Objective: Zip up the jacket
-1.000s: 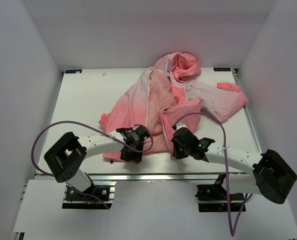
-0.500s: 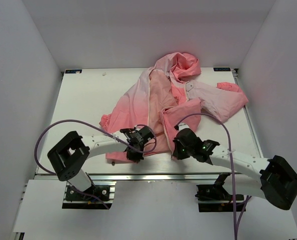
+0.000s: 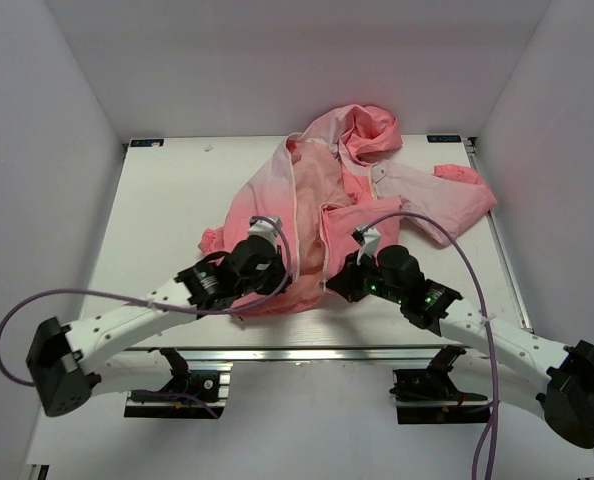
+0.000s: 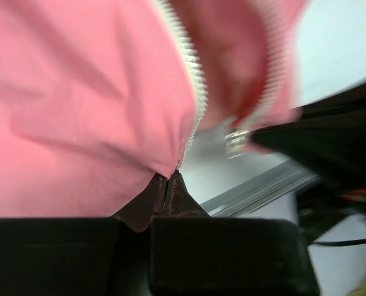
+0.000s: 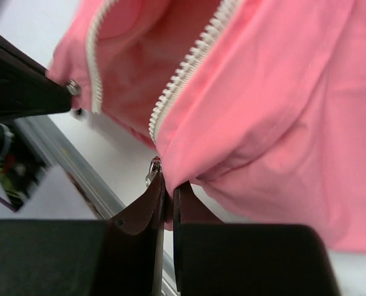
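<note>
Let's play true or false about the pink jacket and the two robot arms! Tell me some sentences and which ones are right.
1. The pale pink to coral pink fabric jacket lies on the white table. True.
2. The jacket's white zipper is done up to the top. False: its two rows of teeth are apart and the front is open.
3. The left gripper is shut on the jacket's bottom edge. True.
4. The right gripper is wide open and holds nothing. False: it is shut on the jacket's bottom edge, right by the zipper.
5. The hood lies nearest the arm bases. False: it lies at the far end of the table.
</note>
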Tool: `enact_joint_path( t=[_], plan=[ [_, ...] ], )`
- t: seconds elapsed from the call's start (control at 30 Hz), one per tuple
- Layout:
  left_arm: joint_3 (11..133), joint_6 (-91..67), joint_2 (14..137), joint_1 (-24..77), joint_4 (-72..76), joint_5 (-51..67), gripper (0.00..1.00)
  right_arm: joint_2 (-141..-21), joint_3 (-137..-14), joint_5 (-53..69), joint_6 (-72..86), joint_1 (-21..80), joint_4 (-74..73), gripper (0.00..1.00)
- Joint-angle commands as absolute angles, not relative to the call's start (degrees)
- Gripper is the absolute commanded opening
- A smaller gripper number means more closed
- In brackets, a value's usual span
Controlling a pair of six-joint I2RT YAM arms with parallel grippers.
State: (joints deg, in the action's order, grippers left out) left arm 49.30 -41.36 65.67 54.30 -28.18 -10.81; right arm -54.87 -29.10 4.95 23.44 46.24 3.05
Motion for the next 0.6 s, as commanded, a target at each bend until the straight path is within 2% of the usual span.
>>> enact_joint_path(
  t=[0.0,0.17,0.57],
  plan=[
    [47.73,-39.82,60.48,54.32,-16.02,-12.04,0.0,-54.4,-29.71,13.08,22.32,42.91,15.71,0.0],
    [46.41,-38.41,57.66,54.32,-7.49,-12.58,0.0,-54.84,-27.43,23.09,26.19,37.54,25.56,0.0],
    [45.88,-36.83,59.77,54.32,-6.94,-8.97,0.0,-55.64,-26.63,28.04,25.05,37.18,32.43,0.0]
  ],
)
